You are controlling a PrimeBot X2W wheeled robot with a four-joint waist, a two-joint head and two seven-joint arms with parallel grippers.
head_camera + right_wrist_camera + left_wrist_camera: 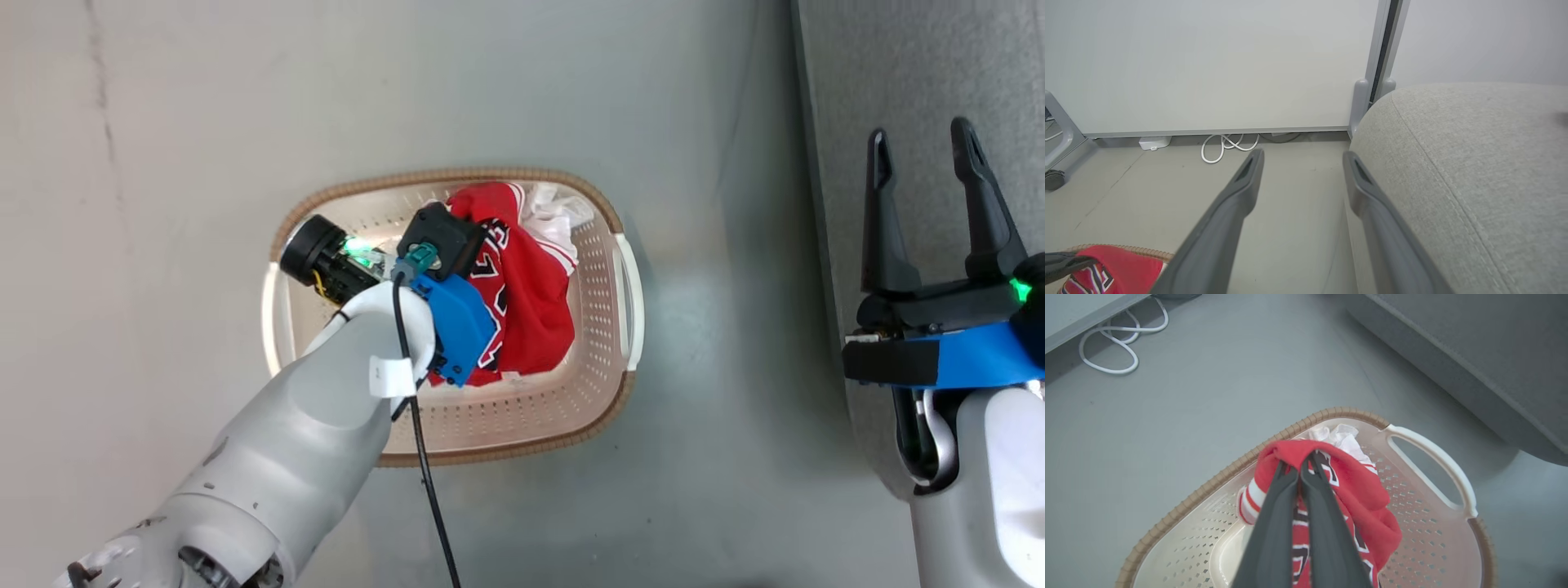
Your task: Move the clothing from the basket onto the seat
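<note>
Here, jersey (1367, 494) is clamped at left gripper (1298, 462) tips over basket (1208, 486); lettering (1360, 544) beside fingers (1274, 526) is unreadable; right gripper (1302, 158) is spread, seat (1474, 163) alongside.

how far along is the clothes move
Done: nothing yet. The part of the seat in view has no clothing on it.
In hand: the left gripper is shut on the red clothing, which is bunched up in the basket. The right gripper is open and empty by the seat.
Left: lift the clothing out, carry it to the seat and release it.
</note>
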